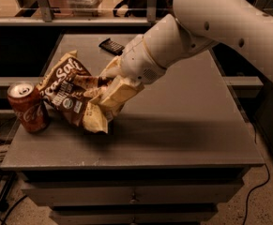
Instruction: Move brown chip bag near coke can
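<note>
The brown chip bag [69,93], pale yellow and dark brown with white "Sea Salt" lettering, hangs tilted at the left of the table, its lower edge at or just above the tabletop. My gripper [109,89] is opening at the bag's right side, with the white arm reaching in from the upper right. The coke can [28,107], red with a silver top, stands upright at the table's left edge, just left of the bag and almost touching it.
A small dark flat wrapper [111,46] lies at the back of the grey table [183,125]. The table has drawers below. A shelf and railing run behind it. Cables lie on the floor at left and right.
</note>
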Action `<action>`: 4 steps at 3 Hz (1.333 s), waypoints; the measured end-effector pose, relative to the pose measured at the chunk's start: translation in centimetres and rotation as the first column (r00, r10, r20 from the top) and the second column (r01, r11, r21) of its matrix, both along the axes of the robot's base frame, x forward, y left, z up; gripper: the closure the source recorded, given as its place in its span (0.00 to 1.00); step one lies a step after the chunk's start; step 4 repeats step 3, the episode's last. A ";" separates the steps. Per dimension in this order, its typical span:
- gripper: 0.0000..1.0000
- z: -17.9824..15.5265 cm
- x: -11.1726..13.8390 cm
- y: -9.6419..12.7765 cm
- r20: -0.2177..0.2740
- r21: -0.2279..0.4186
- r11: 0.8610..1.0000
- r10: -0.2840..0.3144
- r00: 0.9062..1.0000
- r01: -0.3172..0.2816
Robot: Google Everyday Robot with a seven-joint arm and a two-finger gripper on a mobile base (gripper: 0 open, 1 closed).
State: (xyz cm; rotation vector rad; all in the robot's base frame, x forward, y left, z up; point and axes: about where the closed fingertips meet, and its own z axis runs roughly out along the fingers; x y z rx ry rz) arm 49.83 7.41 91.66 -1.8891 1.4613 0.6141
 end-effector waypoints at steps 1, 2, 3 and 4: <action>0.14 -1.5 0.6 0.2 -0.023 -0.002 0.999 -0.035 0.999 0.035; 0.00 -1.4 0.5 0.3 -0.022 -0.003 0.999 -0.034 0.999 0.034; 0.00 -1.4 0.5 0.3 -0.022 -0.003 0.999 -0.034 0.999 0.034; 0.00 -1.4 0.5 0.3 -0.022 -0.003 0.999 -0.034 0.999 0.034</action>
